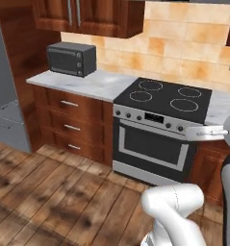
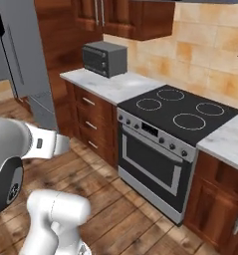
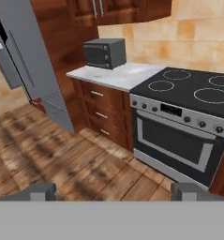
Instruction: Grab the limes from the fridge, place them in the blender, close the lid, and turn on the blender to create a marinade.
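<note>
The fridge (image 1: 3, 72) is a tall grey steel cabinet at the far left, also seen as the fridge (image 2: 26, 55) and the fridge (image 3: 29, 51); its inside is hidden from here. The limes, the blender and the lid are out of view. My gripper (image 3: 113, 192) is open, with its two dark fingertips (image 3: 38, 191) spread wide at the bottom of the hand view and nothing between them. It hangs over the wooden floor, well short of the fridge and facing the cabinets and stove.
A black-topped stove (image 1: 164, 98) with an oven door stands ahead on the right. Left of it a marble counter (image 1: 97, 84) over wooden drawers carries a dark grey microwave (image 1: 70, 58). Open wooden floor (image 1: 49, 192) lies between me and the fridge.
</note>
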